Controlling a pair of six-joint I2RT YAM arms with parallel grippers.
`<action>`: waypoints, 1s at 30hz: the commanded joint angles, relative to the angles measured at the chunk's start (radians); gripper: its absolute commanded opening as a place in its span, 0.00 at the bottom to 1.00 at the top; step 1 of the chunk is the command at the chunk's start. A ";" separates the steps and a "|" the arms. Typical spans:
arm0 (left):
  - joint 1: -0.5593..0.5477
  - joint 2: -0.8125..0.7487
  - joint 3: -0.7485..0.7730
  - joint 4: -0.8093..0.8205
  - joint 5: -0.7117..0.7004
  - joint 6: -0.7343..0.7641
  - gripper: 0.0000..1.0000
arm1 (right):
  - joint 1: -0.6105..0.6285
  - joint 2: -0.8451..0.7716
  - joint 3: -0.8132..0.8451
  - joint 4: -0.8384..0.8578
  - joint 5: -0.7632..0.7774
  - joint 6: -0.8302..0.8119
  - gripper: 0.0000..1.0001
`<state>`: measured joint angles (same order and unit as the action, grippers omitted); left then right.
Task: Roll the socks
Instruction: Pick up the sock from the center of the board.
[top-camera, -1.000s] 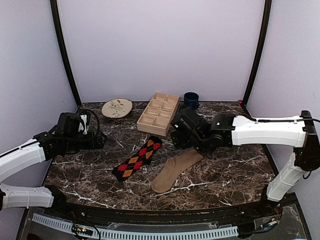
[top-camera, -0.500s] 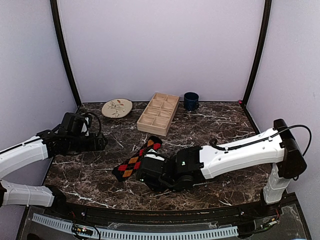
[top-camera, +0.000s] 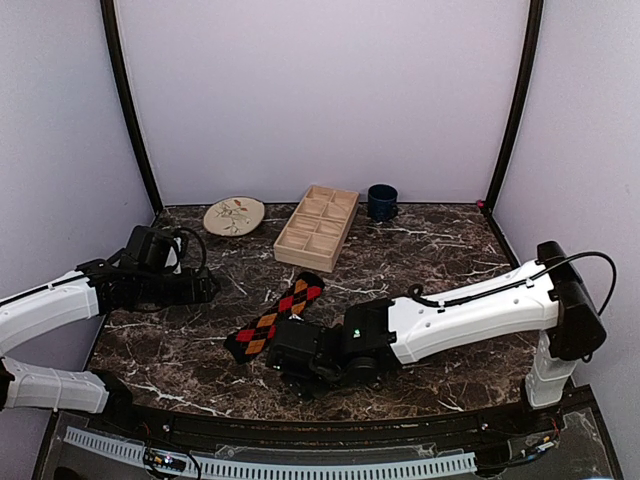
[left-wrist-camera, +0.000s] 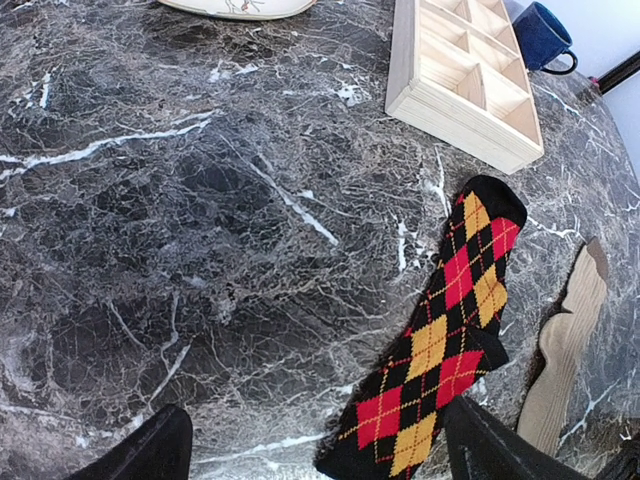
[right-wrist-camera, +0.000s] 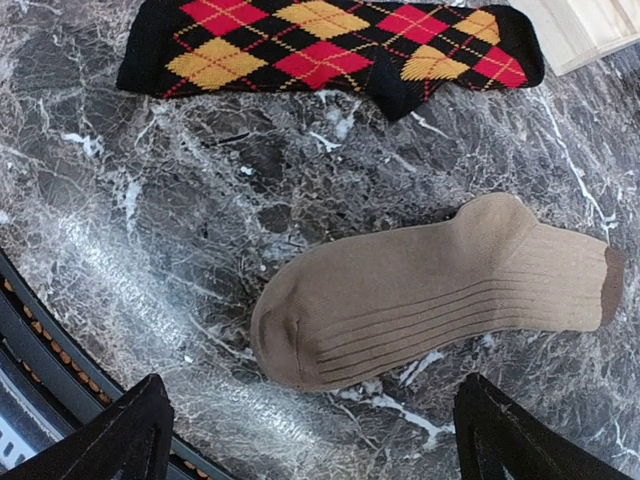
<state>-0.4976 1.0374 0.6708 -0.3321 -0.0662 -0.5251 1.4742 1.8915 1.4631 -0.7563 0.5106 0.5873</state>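
While neither sock has been rolled yet, both arms hang over the marble worktop (top-camera: 450, 250) with nothing in hand. At the far left, the left tool (left-wrist-camera: 315, 440) is spread wide and empty, looking across bare stone toward the argyle sock (left-wrist-camera: 440, 340), which lies flat and straight, near the tool but not touching it. A plate (top-camera: 234, 214) sits well behind, by the back wall. Next along, the right arm reaches across the front of the worktop, and the right tool (right-wrist-camera: 312, 400), also wide open and gripping nothing, hovers above the toe end of the tan sock (right-wrist-camera: 430, 290). That sock lies flat just beside the argyle one, apart from it (the overhead camera cannot see it, since the arm covers it). Farther right and well back stand a wooden tray (top-camera: 316, 226) and a blue mug (top-camera: 382, 200).

The likely trouble is the pinch. Thin fabric lying flat on slick stone may slide away, or the tool may catch only the top layer, giving a loose roll. The toe also lies close to the front edge, so a push that way could drag the sock off. A low sweep by the long arm might shift the argyle sock too.
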 joint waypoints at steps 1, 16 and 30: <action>-0.008 -0.005 0.032 -0.008 0.017 -0.017 0.90 | 0.011 0.002 -0.027 0.026 -0.064 0.020 0.96; -0.013 0.005 0.043 -0.008 0.019 -0.023 0.90 | -0.011 0.060 -0.052 0.057 -0.127 -0.023 0.96; -0.015 0.057 0.088 -0.010 0.007 0.004 0.90 | -0.062 0.075 -0.084 0.102 -0.194 -0.064 0.87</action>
<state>-0.5045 1.0843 0.7246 -0.3325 -0.0502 -0.5385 1.4197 1.9472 1.3960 -0.6807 0.3470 0.5415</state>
